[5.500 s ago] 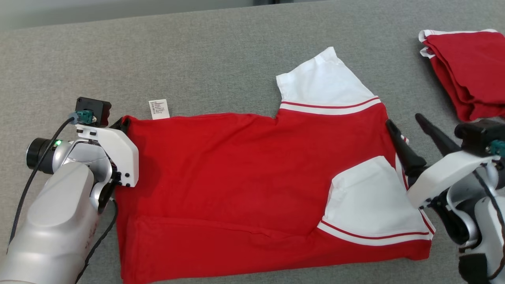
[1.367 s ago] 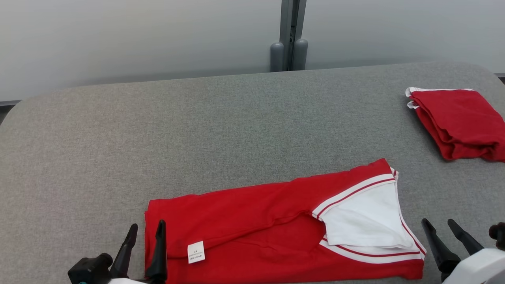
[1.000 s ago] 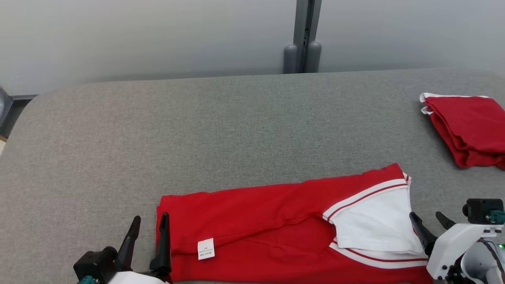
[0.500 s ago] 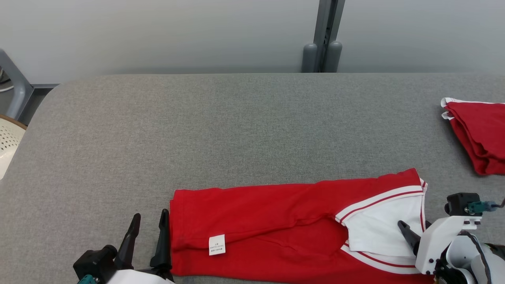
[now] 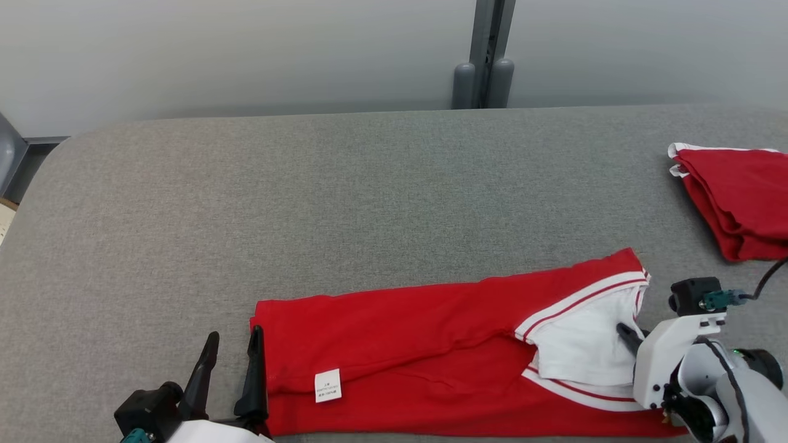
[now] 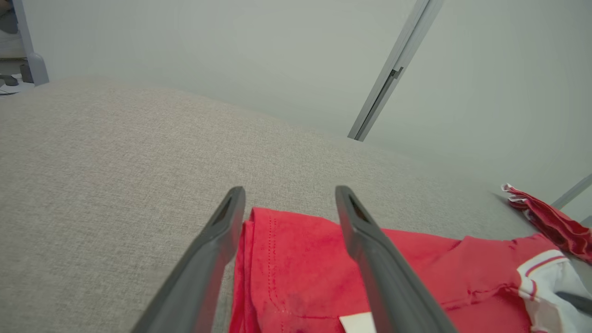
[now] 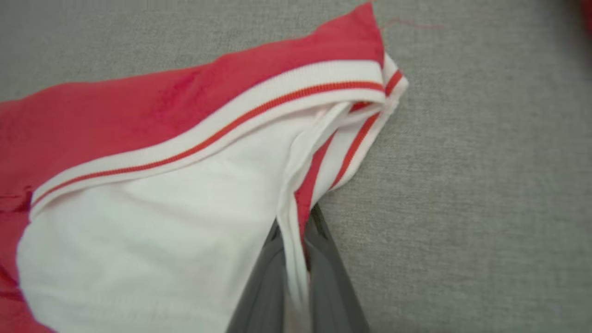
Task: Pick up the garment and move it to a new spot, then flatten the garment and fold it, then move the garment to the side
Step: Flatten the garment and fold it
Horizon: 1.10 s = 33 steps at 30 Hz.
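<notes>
well, our right gripper pinches the limp, light garment at its sleeve hem; our left gripper gapes wide, the red corner showing between its jaws, so we'd grip there.

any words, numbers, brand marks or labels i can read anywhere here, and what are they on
White care label sewn to the red garment, near its left end: a few lines of dark print, too small and blurred to read.
Folded red pile at the far right: no text to be seen on it.
No text in any of the views can be read.
</notes>
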Available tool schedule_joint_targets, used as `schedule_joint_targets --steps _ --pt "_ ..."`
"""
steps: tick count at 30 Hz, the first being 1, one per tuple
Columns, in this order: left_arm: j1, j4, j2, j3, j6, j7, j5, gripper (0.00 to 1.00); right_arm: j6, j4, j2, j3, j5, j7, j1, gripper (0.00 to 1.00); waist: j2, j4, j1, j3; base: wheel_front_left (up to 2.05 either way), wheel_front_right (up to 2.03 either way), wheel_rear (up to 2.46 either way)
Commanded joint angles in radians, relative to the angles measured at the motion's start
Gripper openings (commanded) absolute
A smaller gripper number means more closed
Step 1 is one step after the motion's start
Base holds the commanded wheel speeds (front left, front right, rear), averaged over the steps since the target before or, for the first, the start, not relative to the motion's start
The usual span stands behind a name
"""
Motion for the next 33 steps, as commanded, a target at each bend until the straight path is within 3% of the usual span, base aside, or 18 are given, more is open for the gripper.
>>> schedule_joint_targets --steps 1,12,20,33 --pt "-0.008 -0.001 -0.002 0.005 -0.004 -0.004 0.006 1.00 -0.003 -0.005 -0.029 -0.004 0.005 -0.007 -0.012 0.00 0.0000 -0.012 0.0000 0.000 0.00 0.00 0.00" --pt "0.004 0.003 -0.010 0.013 -0.016 -0.004 0.021 1.00 -0.002 -0.097 -0.175 -0.069 0.036 0.019 0.019 0.00 0.0000 -0.077 0.0000 -0.004 0.00 0.00 0.00" --pt "0.013 0.010 -0.013 0.009 -0.023 -0.004 0.028 1.00 -0.001 -0.221 -0.144 -0.072 0.097 0.054 0.064 0.00 0.0000 -0.105 0.0000 -0.016 0.00 0.00 0.00" --pt "0.023 0.023 -0.014 -0.006 -0.023 -0.003 0.027 1.00 -0.001 -0.518 -0.115 0.052 0.165 0.131 0.137 0.00 0.0000 -0.095 0.0000 -0.048 0.00 0.00 0.00"
